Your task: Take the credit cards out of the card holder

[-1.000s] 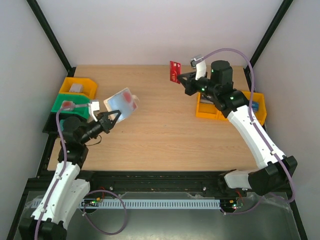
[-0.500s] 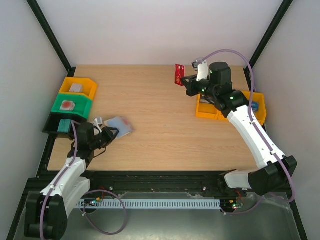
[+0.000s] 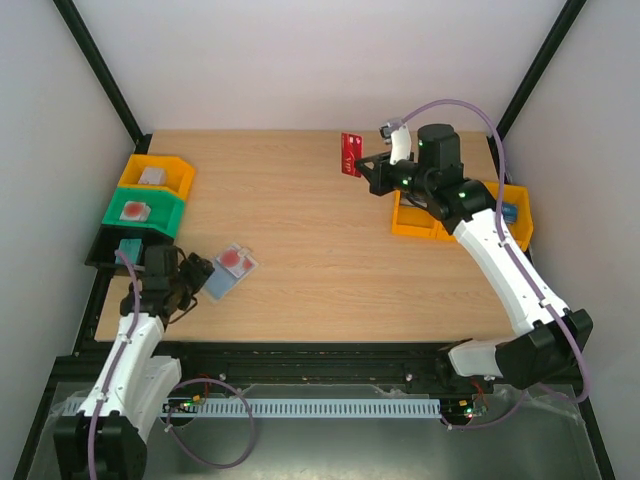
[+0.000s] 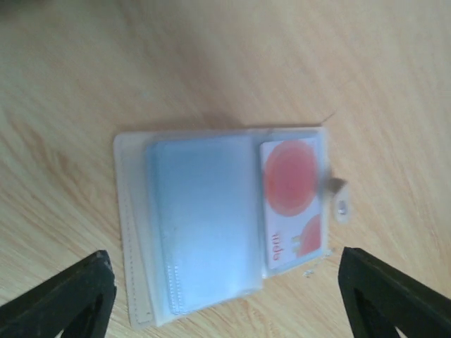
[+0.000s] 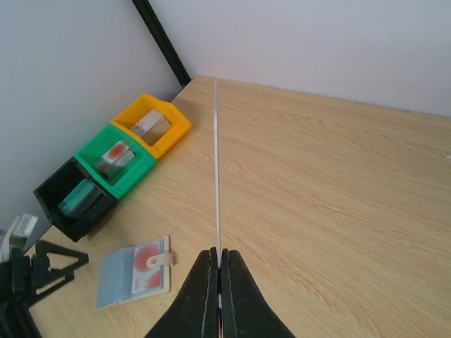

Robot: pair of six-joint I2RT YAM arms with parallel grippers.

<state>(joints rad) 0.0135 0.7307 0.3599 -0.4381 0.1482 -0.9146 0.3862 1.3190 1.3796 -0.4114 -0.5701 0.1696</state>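
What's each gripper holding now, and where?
Right gripper pinches the thin red plastic card by one edge. Left gripper is open, holding nothing.

The whole table (image 3: 330, 250) is seen from a fixed camera set high behind the arm bases, angled down and forward toward the back wall. The card holder (image 4: 218, 225) is viewed from close above by the left wrist camera, with the fingers of the left gripper (image 4: 227, 299) at the lower corners. A wider, slanting view across the table toward the row of bins (image 5: 134, 176) is given from the raised right wrist, with the right gripper (image 5: 218, 264) at the bottom edge. The card holder and the wood are shared by all three views, and the bins by two.
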